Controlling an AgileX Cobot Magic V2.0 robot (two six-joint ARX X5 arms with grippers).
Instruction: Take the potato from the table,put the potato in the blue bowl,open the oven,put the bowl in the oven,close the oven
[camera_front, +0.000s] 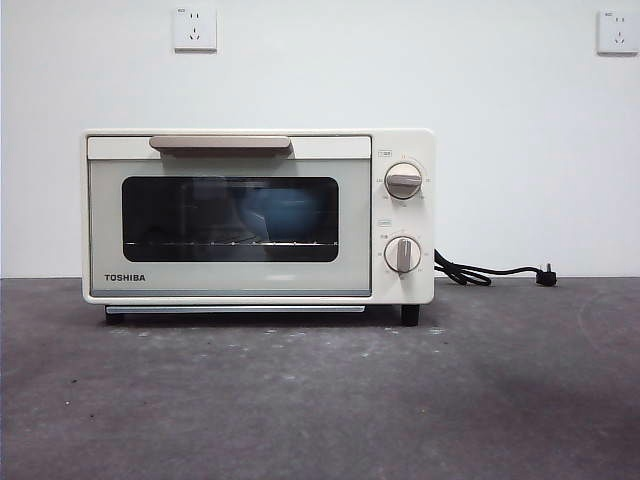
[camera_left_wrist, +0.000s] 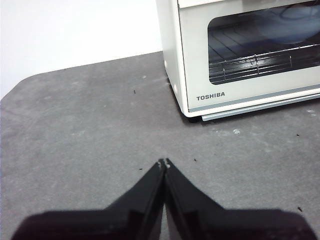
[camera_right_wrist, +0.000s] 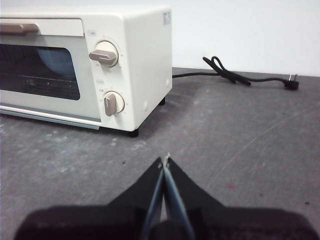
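Oven (camera_front: 258, 218) stood shut on the table (camera_front: 320, 400), a bluish bowl (camera_front: 285, 215) dimly visible behind its glass, the potato presumably inside it. Both the left gripper (camera_left_wrist: 164, 163) and right gripper (camera_right_wrist: 165, 160) hung with jaws together, holding nothing. Little seemed left beyond keeping clear. Counted: one oven, one handle (camera_front: 220, 144), two knobs (camera_front: 403, 181), one cord (camera_front: 490, 271).

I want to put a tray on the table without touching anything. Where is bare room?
The table is bare in front of the shut oven. More bare room lies beside its knob side, up to the black cord near the wall, and beside its other side. Both pincers, left and right, are shut above bare table. Nowhere looks crowded.
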